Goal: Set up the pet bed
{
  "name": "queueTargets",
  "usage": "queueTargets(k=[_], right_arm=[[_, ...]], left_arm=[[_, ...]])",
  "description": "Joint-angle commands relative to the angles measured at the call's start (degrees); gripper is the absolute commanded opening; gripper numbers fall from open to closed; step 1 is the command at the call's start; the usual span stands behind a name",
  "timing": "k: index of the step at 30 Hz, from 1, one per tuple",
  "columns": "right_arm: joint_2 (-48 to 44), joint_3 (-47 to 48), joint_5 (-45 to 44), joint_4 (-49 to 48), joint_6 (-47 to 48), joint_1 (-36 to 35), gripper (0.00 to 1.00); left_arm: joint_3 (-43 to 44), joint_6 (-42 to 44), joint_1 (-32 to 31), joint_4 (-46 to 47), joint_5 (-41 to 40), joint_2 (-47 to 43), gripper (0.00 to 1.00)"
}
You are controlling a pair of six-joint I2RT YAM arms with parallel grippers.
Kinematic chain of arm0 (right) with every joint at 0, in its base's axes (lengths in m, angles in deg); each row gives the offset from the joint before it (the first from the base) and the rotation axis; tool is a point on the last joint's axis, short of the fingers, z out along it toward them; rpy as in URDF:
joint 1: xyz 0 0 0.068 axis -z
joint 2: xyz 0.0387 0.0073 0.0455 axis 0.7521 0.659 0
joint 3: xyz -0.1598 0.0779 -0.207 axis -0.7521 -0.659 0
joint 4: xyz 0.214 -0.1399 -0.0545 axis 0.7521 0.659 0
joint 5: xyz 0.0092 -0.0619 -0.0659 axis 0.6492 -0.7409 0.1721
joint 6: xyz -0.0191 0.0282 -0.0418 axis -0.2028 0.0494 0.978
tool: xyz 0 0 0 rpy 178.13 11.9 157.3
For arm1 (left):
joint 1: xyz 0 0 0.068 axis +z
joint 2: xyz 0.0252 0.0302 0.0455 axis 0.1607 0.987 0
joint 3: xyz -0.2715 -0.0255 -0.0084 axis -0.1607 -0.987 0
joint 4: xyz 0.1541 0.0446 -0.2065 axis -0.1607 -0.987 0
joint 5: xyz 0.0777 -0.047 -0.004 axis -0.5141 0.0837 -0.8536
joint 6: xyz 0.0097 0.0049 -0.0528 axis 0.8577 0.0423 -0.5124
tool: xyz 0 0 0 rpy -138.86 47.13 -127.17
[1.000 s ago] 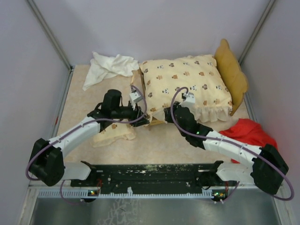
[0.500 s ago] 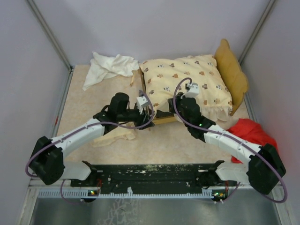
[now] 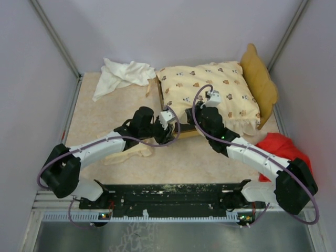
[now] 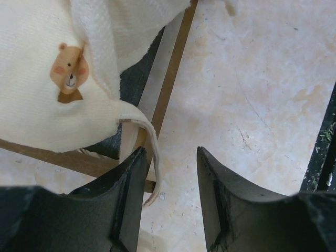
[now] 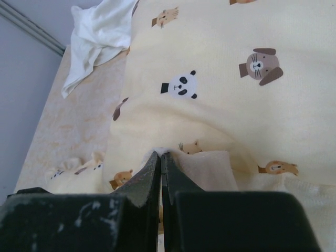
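Left gripper [image 4: 170, 156] nearer bed frame [image 4: 174, 68], half-open

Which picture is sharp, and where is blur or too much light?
Top view: evenly lit and sharp. Left wrist view: the cream animal-print cushion looks washed out at the top; the left hand is slightly soft. Right wrist view: prints sharp, the right hand blurred.

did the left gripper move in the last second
Yes. In the top view the left gripper has slid right, farther from the white cloth, which stayed put, and closer to the cushion.
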Motion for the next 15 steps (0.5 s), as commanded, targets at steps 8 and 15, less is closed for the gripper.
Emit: queueTargets(k=[8,15], right_arm=[[-1.02,3.49,-0.7,-3.89,1.21,1.16,0.0],[-0.34,3.49,0.07,-4.73,1.15,1.89,0.0]], left_arm=[[6.49,-2.26,-1.07,0.4,4.25,-0.8,0.0],[5.06,-20.9,-1.05,13.99,16.83,-4.64,0.02]])
